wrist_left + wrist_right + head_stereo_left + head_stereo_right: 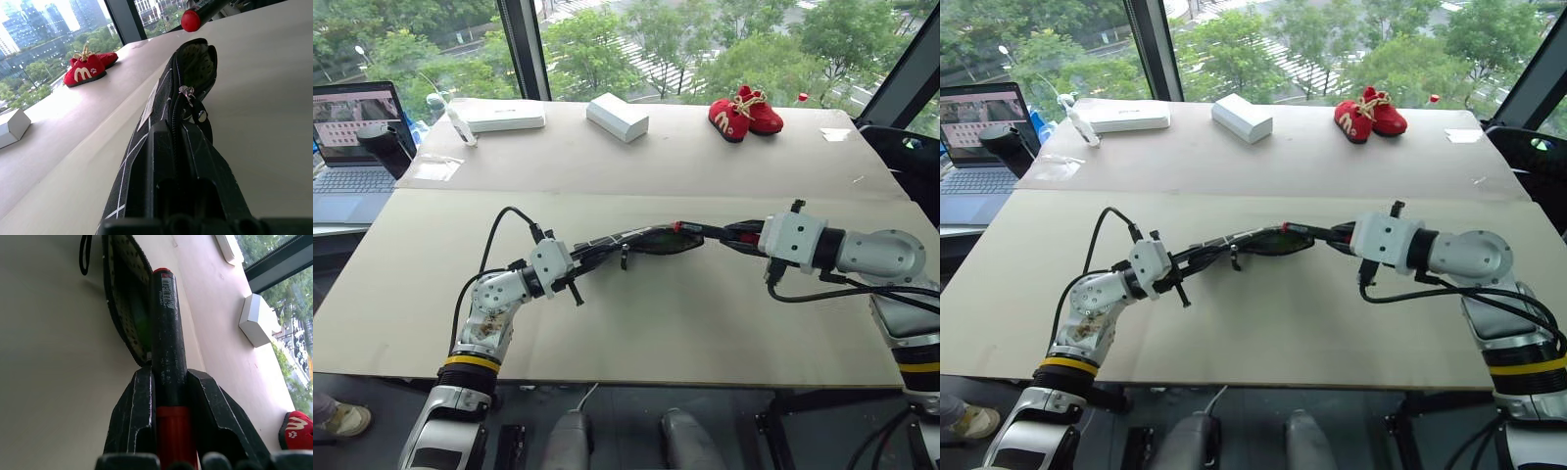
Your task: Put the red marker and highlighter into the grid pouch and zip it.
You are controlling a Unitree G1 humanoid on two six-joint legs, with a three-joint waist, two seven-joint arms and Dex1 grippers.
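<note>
Your right gripper (168,396) pinches the red marker (166,333) at the open grid pouch (188,83) mouth, left gripper (582,262) clamps the pouch end mid-tabletop; a green glow inside is likely the highlighter, insertion and zipping remain.

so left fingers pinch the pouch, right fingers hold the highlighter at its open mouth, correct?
Not the highlighter. The right gripper holds the red marker, dark end aimed at the open mouth of the grid pouch, as the right wrist view shows. The left gripper does pinch the pouch.

Silver-grey jointed arms (494,304) with yellow-and-black bands, looping black cables, and matte black, seemingly scuffed fingers (134,416)
</note>
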